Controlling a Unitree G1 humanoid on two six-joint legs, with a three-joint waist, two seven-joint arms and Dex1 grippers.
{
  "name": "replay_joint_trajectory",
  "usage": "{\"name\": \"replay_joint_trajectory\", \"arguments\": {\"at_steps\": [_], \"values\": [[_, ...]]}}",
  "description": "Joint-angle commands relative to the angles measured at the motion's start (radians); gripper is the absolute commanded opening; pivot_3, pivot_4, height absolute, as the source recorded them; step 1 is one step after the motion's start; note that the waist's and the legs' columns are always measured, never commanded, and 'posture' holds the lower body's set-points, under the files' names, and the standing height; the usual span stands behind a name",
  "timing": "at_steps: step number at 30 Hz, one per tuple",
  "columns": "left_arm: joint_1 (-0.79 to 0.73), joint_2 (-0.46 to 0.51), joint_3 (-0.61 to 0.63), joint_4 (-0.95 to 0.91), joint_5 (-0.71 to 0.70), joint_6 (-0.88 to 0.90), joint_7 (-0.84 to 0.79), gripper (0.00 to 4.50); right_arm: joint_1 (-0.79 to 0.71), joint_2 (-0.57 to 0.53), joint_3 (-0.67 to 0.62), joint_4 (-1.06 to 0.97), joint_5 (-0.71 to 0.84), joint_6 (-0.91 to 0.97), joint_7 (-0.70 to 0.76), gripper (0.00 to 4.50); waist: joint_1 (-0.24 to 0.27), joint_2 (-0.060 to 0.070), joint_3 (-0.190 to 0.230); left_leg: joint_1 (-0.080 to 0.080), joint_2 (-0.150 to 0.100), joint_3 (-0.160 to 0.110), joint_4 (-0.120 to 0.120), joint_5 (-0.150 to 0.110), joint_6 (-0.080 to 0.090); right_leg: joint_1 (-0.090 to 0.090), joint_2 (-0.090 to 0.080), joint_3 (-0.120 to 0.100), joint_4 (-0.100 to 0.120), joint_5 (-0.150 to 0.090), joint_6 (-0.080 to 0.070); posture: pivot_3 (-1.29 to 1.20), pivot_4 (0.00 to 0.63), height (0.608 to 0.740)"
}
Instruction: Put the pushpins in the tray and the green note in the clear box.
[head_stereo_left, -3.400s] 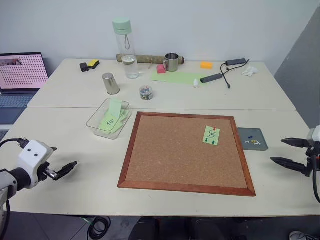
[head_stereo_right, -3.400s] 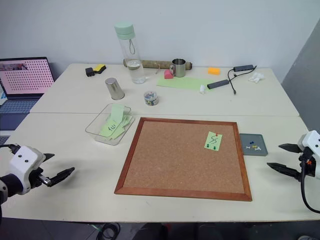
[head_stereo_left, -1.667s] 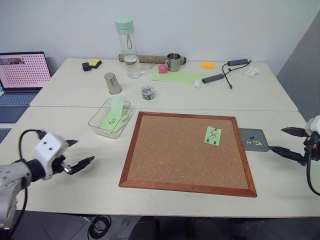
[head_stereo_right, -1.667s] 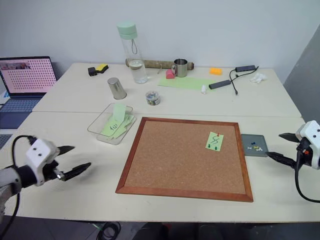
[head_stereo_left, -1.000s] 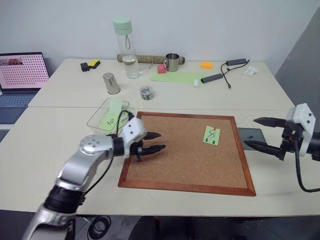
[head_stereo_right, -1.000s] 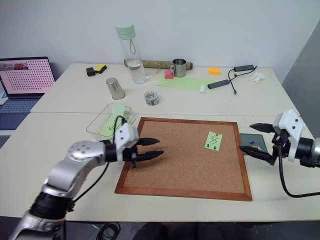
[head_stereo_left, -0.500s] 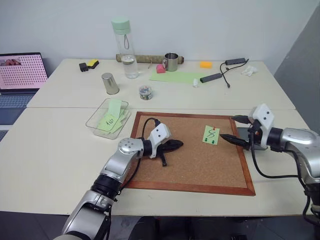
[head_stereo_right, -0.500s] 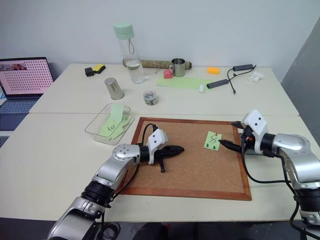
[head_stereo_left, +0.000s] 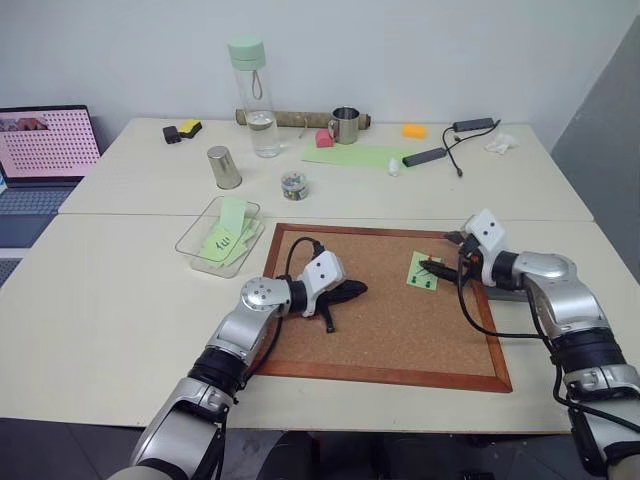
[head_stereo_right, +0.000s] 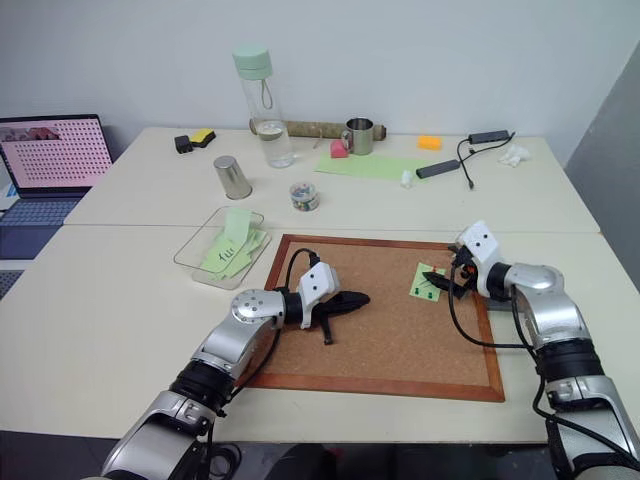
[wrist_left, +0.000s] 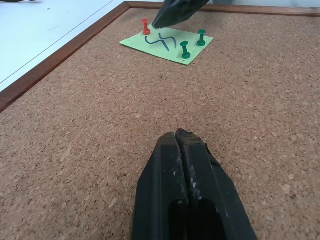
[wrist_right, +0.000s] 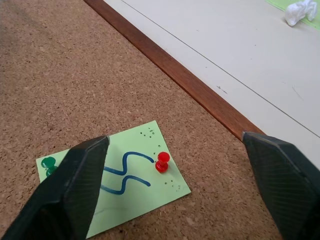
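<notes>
Looking along my right gripper (wrist_right: 170, 165), I see its fingers spread wide, straddling the red pushpin (wrist_right: 161, 161) that stands between them in the green note (wrist_right: 117, 187). The note lies pinned to the corkboard (head_stereo_left: 370, 330), with two green pins (wrist_left: 192, 43) at its edge nearest my body. My left gripper (wrist_left: 186, 145) has its fingers pressed together, empty, its tips low over bare cork, the note well ahead of them. Behind my right wrist sits the tray (head_stereo_left: 500, 292); the clear box (head_stereo_left: 195, 240) lies beyond my left arm.
</notes>
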Motion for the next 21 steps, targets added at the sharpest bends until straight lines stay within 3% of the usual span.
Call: {"name": "replay_joint_trajectory", "arguments": {"at_steps": [1, 16, 21], "values": [[0.032, 0.010, -0.008, -0.001, 0.023, 0.032, -0.001, 0.00, -0.026, 0.005, -0.026, 0.017, 0.006, -0.031, 0.011, 3.42, -0.001, 0.000, 0.000, 0.000, 0.000, 0.000, 0.000, 0.000, 0.000, 0.000, 0.000, 0.000, 0.000, 0.000, 0.000, 0.00, 0.150, 0.740], [0.041, 0.014, -0.005, -0.005, 0.029, 0.041, 0.000, 0.00, -0.032, 0.038, -0.029, 0.052, 0.010, -0.035, 0.024, 0.03, -0.003, 0.000, 0.000, 0.000, 0.000, 0.000, 0.000, 0.000, 0.000, 0.000, 0.000, 0.000, 0.000, 0.000, 0.000, 0.00, 0.150, 0.740], [0.047, 0.014, -0.005, -0.007, 0.032, 0.046, 0.002, 0.00, -0.030, 0.045, -0.048, 0.028, 0.033, -0.018, 0.027, 0.03, -0.003, 0.000, 0.000, 0.000, 0.000, 0.000, 0.000, 0.000, 0.000, 0.000, 0.000, 0.000, 0.000, 0.000, 0.000, 0.00, 0.150, 0.740]]}}
